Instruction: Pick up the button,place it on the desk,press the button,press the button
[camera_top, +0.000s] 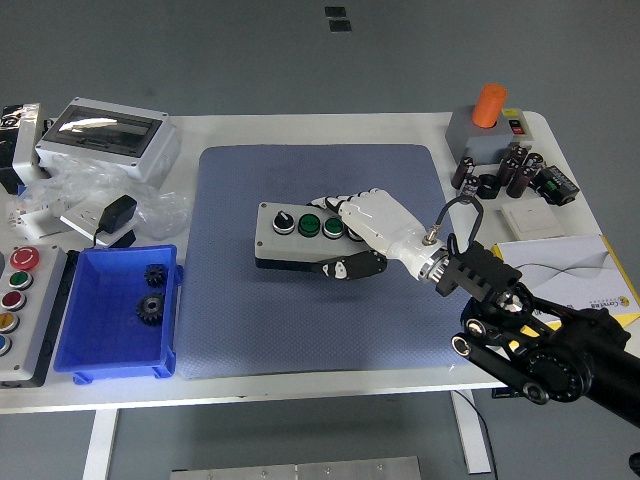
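Observation:
A grey button box (290, 238) with a black base is held level above the blue mat (250, 320) near its middle. It carries a black knob and green buttons on top. My right hand (350, 240), white with black joints, is shut on the box's right end, fingers over the top and thumb on the front face. The rightmost buttons are hidden under the fingers. The black right arm (540, 340) comes in from the lower right. The left arm is out of sight.
A blue bin (95, 345) with two black gears sits left of the mat. A grey control panel (20, 310) with coloured buttons lies at the far left. An enclosure (105, 138), an orange-knobbed device (485, 125), capacitors (510, 175) and a yellow-white box (570, 285) surround the mat.

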